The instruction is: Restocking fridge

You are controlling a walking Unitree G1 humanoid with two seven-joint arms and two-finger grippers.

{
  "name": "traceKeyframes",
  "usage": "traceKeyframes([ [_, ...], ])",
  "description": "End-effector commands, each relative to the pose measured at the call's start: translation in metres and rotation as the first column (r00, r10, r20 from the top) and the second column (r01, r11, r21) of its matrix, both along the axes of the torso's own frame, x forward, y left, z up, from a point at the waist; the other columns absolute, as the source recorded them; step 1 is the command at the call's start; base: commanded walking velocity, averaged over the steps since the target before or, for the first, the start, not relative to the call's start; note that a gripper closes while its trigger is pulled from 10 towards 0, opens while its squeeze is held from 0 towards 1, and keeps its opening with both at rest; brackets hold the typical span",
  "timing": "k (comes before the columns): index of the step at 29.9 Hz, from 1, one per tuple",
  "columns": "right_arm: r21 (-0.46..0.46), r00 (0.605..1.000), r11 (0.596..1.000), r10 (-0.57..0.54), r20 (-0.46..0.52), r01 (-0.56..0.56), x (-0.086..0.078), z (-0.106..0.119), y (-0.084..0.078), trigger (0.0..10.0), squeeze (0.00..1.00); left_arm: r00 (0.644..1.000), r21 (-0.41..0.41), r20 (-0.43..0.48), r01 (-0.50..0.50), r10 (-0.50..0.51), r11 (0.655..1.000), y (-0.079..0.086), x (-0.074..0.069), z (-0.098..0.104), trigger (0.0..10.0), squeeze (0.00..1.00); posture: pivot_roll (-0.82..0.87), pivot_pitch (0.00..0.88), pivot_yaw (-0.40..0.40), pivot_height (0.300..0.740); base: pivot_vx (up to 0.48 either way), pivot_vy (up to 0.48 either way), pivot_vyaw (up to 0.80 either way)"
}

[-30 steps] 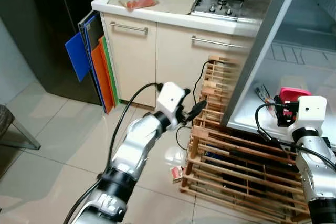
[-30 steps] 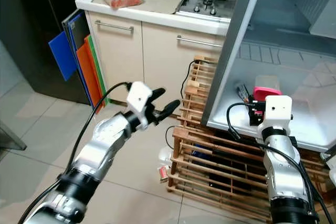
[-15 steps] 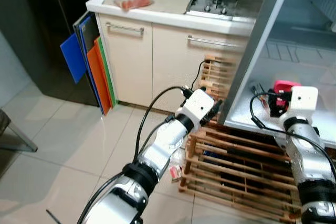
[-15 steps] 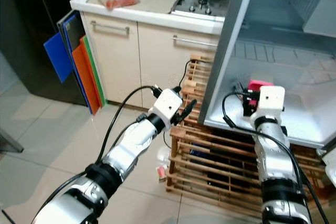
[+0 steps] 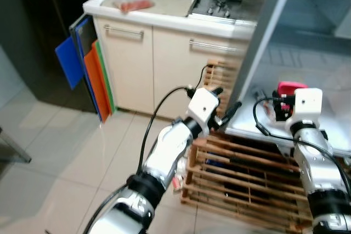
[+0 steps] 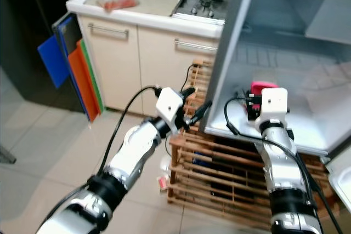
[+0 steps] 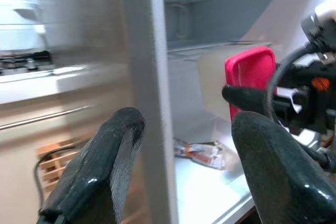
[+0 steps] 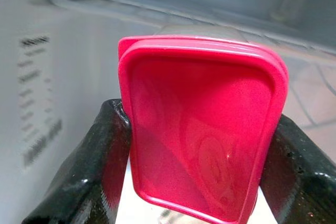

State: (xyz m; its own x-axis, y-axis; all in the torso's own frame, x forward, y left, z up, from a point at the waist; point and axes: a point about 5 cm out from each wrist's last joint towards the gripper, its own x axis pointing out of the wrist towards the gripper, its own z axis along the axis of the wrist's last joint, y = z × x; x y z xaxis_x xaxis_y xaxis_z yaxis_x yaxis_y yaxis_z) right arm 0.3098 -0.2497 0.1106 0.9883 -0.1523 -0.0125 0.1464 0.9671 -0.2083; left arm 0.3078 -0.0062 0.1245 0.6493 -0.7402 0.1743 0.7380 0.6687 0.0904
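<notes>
Kitchen surface (image 5: 164, 12) beside open fridge (image 6: 263, 53). Right claw (image 8: 197, 150) clamps pink-lidded container (image 8: 202, 124) inside fridge; left claw (image 7: 173, 150) spread, empty, at fridge edge.

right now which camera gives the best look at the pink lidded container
The right wrist view: the pink lidded container sits close up, clamped between the right gripper fingers. The left wrist view shows it side-on inside the fridge. In the eye views it is a small pink patch behind the right wrist.

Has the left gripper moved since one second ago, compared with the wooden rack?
Yes. The left gripper moved rightward past the wooden rack's left end toward the open fridge's edge; its fingers now straddle that edge.
</notes>
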Motion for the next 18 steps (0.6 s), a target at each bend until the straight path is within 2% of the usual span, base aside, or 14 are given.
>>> traceKeyframes([
  [1,-0.007,1.000,1.000,0.013,0.019,-0.013,0.000,0.002,0.004,0.0,0.19,1.000,-0.014,-0.007,0.001,-0.001,1.000,0.001,0.001,0.003,10.0,0.00,-0.09,0.000,-0.031,0.740,0.000,0.000,-0.62],
  [5,0.000,1.000,1.000,0.013,0.009,-0.013,-0.002,-0.001,0.006,0.0,0.21,1.000,0.006,-0.022,-0.016,0.016,1.000,0.012,0.003,0.000,10.0,0.00,-0.08,0.000,-0.035,0.740,0.000,0.000,-0.63],
  [8,0.000,1.000,1.000,0.012,0.006,-0.012,-0.001,-0.002,0.007,0.0,0.22,0.999,0.003,-0.030,-0.019,0.019,1.000,0.013,0.004,0.000,10.0,0.00,-0.07,0.000,-0.036,0.740,0.000,0.000,-0.64],
  [14,0.006,1.000,1.000,0.002,0.009,-0.002,0.000,-0.001,0.007,0.0,0.26,0.998,-0.044,-0.053,-0.026,0.024,0.999,0.015,0.005,0.004,10.0,0.00,-0.08,0.000,-0.037,0.740,0.000,0.000,-0.64],
  [15,0.008,1.000,1.000,-0.002,0.013,0.002,0.000,0.000,0.007,0.0,0.26,0.998,-0.050,-0.055,-0.037,0.034,0.998,0.019,0.005,0.003,10.0,0.00,-0.08,0.000,-0.036,0.740,0.000,0.000,-0.64],
  [18,0.015,0.999,1.000,-0.026,0.037,0.025,-0.003,0.000,0.005,0.0,0.27,0.985,0.025,-0.036,-0.168,0.169,0.985,0.043,0.006,-0.016,10.0,0.00,-0.08,0.000,-0.036,0.740,0.000,0.000,-0.65],
])
